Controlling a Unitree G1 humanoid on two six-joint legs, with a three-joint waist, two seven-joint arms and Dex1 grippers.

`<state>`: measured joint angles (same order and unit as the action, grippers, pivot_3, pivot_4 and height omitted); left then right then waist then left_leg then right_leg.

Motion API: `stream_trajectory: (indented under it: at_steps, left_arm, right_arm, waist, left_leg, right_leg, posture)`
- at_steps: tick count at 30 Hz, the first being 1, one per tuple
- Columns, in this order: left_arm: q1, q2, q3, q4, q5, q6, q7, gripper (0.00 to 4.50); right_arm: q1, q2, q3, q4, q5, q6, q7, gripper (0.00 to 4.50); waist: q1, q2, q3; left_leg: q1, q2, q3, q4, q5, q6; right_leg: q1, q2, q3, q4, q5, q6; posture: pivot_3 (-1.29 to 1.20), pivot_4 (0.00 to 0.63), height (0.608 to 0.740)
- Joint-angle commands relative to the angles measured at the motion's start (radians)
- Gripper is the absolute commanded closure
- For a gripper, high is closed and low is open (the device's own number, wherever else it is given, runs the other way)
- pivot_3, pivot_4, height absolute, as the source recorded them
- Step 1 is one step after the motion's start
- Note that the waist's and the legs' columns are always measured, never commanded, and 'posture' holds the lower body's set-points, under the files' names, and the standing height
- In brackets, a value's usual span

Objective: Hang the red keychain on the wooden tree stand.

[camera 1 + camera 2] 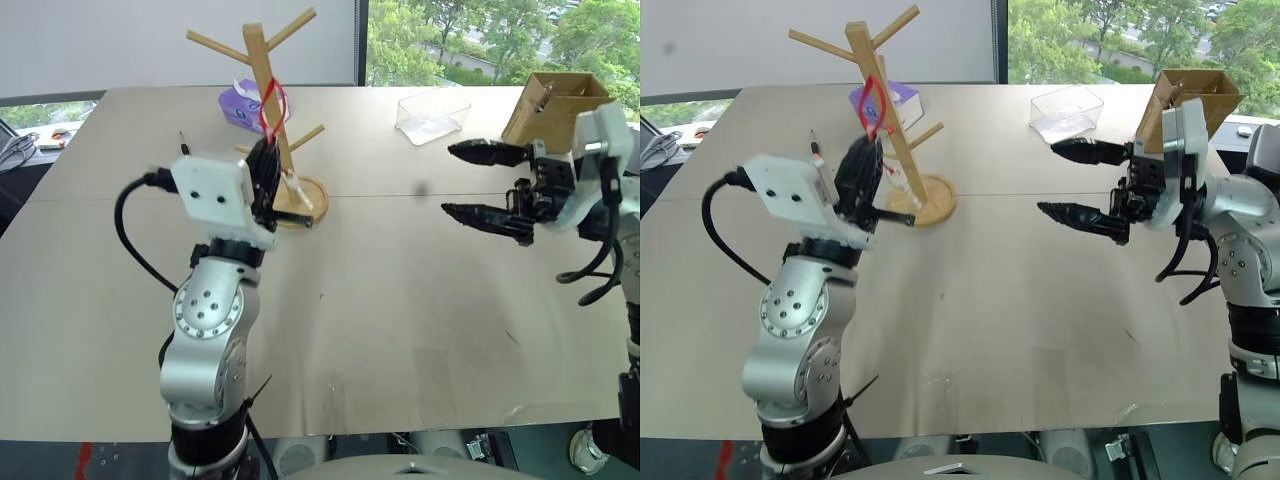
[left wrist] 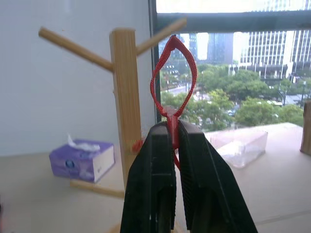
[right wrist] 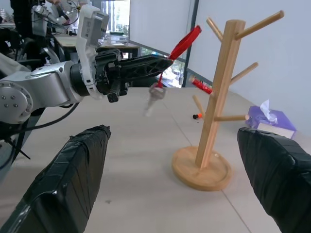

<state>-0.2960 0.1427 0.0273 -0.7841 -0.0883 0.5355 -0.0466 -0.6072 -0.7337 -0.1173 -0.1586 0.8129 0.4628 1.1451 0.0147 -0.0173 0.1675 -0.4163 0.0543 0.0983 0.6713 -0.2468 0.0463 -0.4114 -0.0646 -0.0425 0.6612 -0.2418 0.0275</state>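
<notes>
Left gripper (image 2: pixel 172 138) clamped on red keychain (image 2: pixel 174 73), loop upright beside wooden tree stand (image 2: pixel 125 92); right gripper (image 1: pixel 470 182) spread.

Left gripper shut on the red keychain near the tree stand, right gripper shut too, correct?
Not quite: the right gripper is open, its fingers wide apart in the left eye view. The left gripper is shut on the red keychain near the wooden tree stand.

A broad beige table (image 1: pixel 400 300) fills the foreground, a thin seam running across it. Behind stands a pale wall (image 1: pixel 150 40) and a dark-framed window (image 1: pixel 500 40) — green trees and, perhaps farther off, high-rise buildings — letting in even daylight.
</notes>
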Motion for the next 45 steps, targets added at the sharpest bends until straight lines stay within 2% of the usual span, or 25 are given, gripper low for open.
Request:
stream_trajectory:
  at_steps: [1,12,25,34,45]
  left_arm:
    - [-0.030,-0.001,0.009,0.018,0.028,-0.008,0.026,4.38]
    - [-0.004,-0.014,-0.003,0.098,0.099,0.003,0.082,4.38]
    - [-0.004,-0.020,-0.013,0.185,0.131,-0.015,0.077,4.38]
    - [0.091,-0.073,-0.046,0.075,0.101,-0.106,0.057,4.38]
    - [0.150,-0.054,-0.053,0.089,0.120,-0.105,0.038,4.38]
  right_arm:
    - [-0.028,-0.004,-0.026,-0.024,0.010,0.013,-0.004,0.00]
    - [-0.049,-0.006,-0.012,-0.012,-0.011,0.054,0.014,0.00]
    - [-0.044,-0.005,-0.015,-0.020,-0.026,0.057,0.024,0.00]
    - [-0.033,0.000,-0.019,-0.031,-0.032,0.047,0.030,0.00]
    - [-0.024,0.017,-0.016,-0.027,-0.051,0.036,0.034,0.00]
  waist:
    - [0.000,0.000,0.000]
    - [-0.001,0.000,0.000]
    - [-0.001,0.000,0.000]
    - [-0.001,0.000,0.000]
    - [-0.001,0.000,0.000]
  left_leg:
    - [0.000,0.000,0.000,0.000,0.000,0.000]
    - [0.000,0.000,0.000,0.000,0.000,0.000]
    - [0.000,0.000,0.000,0.000,0.000,0.000]
    - [0.000,0.001,0.001,0.000,0.000,0.000]
    - [0.000,0.001,0.000,0.000,0.000,0.000]
  right_leg:
    - [0.000,0.000,0.000,0.000,0.000,0.000]
    - [0.000,0.000,0.000,0.000,0.000,0.000]
    - [0.000,0.000,-0.001,0.000,0.000,0.000]
    - [0.000,0.000,0.000,0.000,0.000,0.000]
    - [0.000,0.000,0.000,0.000,0.000,0.000]
  posture:
    - [0.00,0.150,0.740]
    - [0.00,0.150,0.740]
    - [0.00,0.150,0.740]
    - [0.00,0.150,0.740]
    - [0.00,0.150,0.740]
